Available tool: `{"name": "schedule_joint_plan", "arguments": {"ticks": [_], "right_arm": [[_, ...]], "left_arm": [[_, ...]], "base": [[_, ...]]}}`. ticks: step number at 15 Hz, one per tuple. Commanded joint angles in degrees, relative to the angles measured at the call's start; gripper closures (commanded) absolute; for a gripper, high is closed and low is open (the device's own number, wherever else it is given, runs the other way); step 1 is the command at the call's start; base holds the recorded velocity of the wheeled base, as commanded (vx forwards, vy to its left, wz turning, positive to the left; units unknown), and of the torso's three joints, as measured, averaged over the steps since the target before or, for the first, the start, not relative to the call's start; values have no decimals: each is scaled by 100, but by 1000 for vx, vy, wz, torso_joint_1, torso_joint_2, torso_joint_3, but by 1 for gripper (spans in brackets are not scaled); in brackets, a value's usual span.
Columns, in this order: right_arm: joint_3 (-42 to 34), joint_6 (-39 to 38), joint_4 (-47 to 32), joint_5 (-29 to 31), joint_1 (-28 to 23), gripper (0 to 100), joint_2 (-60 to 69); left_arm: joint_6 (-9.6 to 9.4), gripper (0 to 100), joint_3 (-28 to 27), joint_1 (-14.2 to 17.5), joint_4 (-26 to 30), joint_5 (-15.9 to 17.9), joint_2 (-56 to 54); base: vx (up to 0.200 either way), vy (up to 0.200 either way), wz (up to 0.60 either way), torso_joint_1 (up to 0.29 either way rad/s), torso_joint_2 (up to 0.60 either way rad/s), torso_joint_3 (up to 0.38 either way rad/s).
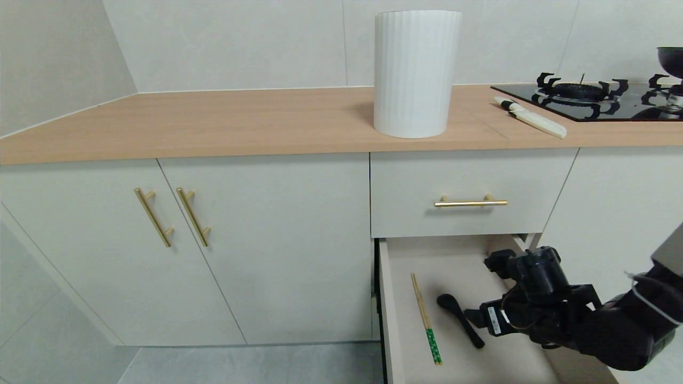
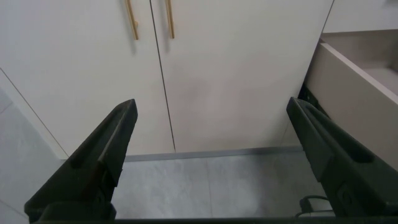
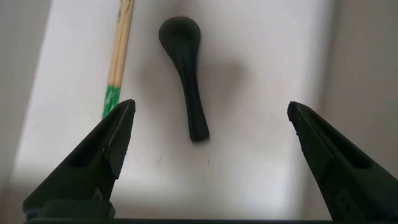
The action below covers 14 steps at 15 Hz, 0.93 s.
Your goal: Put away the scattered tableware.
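Two pieces of tableware lie in the open drawer below the table: a pair of chopsticks with green ends and a black spoon, side by side and not touching. The right hand hangs over the spoon, its fingers spread wide with nothing between them. The left hand sits low by the cupboard doors, also wide and empty.

We judge that the white knife is what remains to stow. It lies flat on the table, just beside the stove and apart from the tall white ribbed canister. We expect it to be light and stiff — no give under the pads — but smooth, so it may slip or swivel if pinched off-centre. It lies low against the wood, so the fingers must come down astride it and close across its narrow width. We would take it near the dark band at its far end, where the handle seems to be. We cannot tell for sure which end is the blade — a reason for a firm grip and a level carry.
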State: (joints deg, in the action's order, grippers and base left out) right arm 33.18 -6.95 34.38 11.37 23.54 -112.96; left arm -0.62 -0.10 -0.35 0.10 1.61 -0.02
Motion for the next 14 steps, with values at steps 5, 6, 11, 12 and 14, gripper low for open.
{"name": "schedule_joint_plan", "arguments": {"ticks": [5,6,11,12,14], "right_arm": [[329,-413,-2172,-21,177,0,1883],[382,-421,-2286,-21,177,0,1935],[540,-421,-2612,-83,186,0,2173],[540,-421,-2612,-83,186,0,2173],[540,-421,-2612,-83,221,0,2252]], "left_arm": [[1,0,1,0,-1,-3,2],[1,0,1,0,-1,6,2],[9,0,1,0,-1,-20,2],[18,0,1,0,-1,-20,2],[18,0,1,0,-1,-20,2]], "base": [[0,0,0,0,0,0],[0,0,0,0,0,0],[0,0,0,0,0,0],[0,0,0,0,0,0],[0,0,0,0,0,0]]}}
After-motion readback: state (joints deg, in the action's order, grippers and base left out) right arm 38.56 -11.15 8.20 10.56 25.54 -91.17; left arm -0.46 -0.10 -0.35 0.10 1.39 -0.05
